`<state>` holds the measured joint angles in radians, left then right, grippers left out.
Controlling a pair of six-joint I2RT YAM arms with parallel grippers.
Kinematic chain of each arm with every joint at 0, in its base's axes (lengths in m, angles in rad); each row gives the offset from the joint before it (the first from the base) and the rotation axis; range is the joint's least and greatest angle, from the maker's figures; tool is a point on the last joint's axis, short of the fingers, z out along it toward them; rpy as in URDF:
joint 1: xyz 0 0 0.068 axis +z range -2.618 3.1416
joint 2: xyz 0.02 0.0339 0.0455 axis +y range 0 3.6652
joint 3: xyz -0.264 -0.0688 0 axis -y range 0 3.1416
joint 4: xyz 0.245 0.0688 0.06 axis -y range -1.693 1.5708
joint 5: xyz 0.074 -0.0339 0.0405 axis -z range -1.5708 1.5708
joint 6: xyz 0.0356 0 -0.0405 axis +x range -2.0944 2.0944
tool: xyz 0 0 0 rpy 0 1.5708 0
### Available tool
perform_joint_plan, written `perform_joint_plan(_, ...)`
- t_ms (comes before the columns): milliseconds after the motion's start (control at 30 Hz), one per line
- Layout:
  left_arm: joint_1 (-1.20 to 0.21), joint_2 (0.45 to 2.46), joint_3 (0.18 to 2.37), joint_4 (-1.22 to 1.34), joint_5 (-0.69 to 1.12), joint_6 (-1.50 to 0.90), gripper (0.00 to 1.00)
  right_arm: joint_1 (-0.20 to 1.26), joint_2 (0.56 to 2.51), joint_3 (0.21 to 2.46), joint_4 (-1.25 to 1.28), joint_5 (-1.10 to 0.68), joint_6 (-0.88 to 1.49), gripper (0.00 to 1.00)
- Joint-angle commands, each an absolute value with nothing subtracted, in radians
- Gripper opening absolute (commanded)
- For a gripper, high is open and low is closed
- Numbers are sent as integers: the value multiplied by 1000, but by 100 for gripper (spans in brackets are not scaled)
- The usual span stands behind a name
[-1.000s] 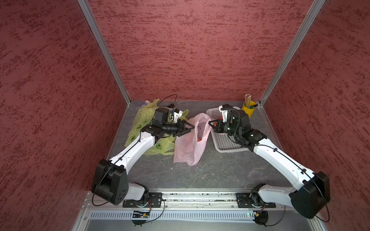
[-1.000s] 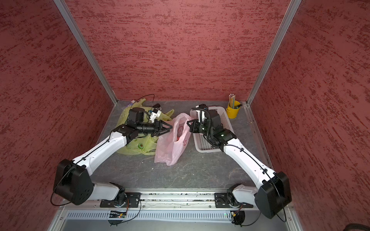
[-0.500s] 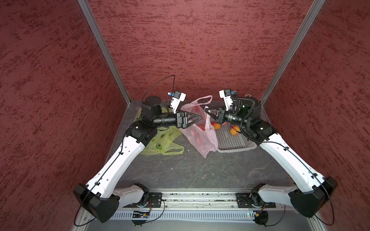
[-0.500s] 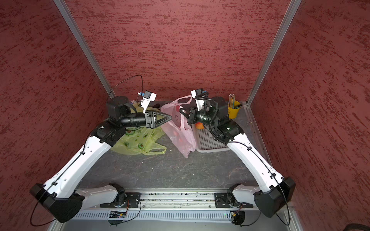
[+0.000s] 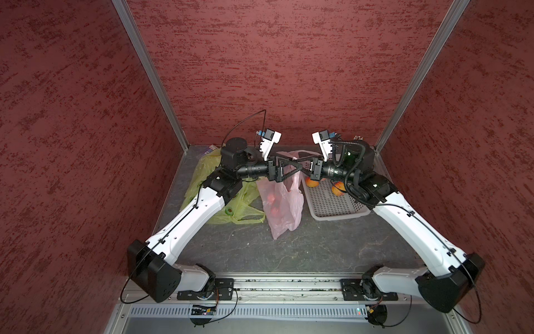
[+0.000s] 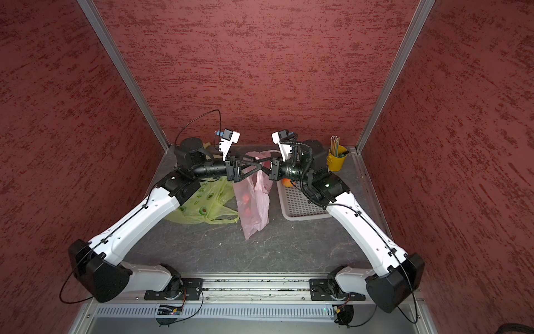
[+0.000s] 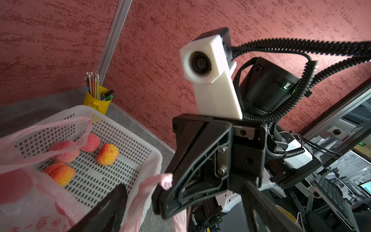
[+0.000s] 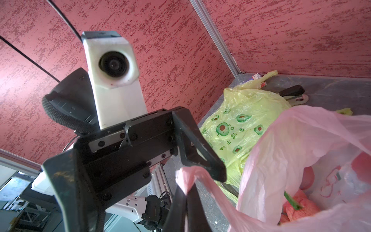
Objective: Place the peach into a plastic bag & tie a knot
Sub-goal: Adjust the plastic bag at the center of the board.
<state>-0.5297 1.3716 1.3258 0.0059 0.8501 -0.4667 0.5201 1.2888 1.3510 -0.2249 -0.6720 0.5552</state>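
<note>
The right gripper [image 8: 187, 193] is pressed together on one twisted handle [image 8: 183, 176] of a pink plastic bag [image 5: 284, 208], holding it above the bench [image 5: 318, 248]. The left gripper [image 5: 290, 169] faces it head-on with its fingers [image 7: 112, 204] spread wide. The right gripper's tip and the pinched handle sit between those spread fingers. The two arms meet, raised, over the back middle of the bench.

The bag hangs down from the pinched handle with its mouth open. Its second handle [image 7: 60, 125] loops free on the basket side. At least two peaches [image 5: 271, 199] show reddish through the plastic in the lower part of the bag, below both grippers. The right wrist view looks into the open mouth and shows them at the bottom. Whether the bag's lower corner touches the bench cannot be told.

Just beside the bag, on the robot's right, a white perforated basket [image 5: 326, 202] holds four loose peaches [image 7: 107, 154], apart from both grippers. On the bag's other side lies a crumpled yellow-green bag [image 6: 202, 202] printed with avocados. A yellow cup of pencils [image 6: 336, 157] stands in the back corner beyond the basket.
</note>
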Motion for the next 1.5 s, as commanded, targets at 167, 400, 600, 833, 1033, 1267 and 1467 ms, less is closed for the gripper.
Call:
perform_joint_plan(167, -543, 1381, 1231, 201, 870, -519, 88, 526, 1294, 1367, -152, -701, 591, 0)
perform_joint_plan(400, -582, 1415, 1233, 197, 914, -539, 70, 526, 1316, 1366, -108, -682, 622, 0)
perform_joint_plan(600, -589, 1418, 1190, 221, 905, -572, 43, 526, 1319, 1359, -110, -660, 623, 0)
perform_joint_plan(833, -595, 1419, 1155, 240, 890, -591, 22, 526, 1319, 1361, -118, -640, 614, 0)
perform_joint_plan(1033, -597, 1417, 1133, 209, 887, -590, 4, 526, 1315, 1369, -144, -588, 595, 0)
perform_joint_plan(1267, -589, 1384, 1095, 188, 858, -579, 0, 524, 1313, 1379, -199, -505, 560, 2)
perform_joint_plan(1467, -565, 1357, 1083, 159, 851, -574, 0, 498, 1261, 1368, -395, -92, 488, 72)
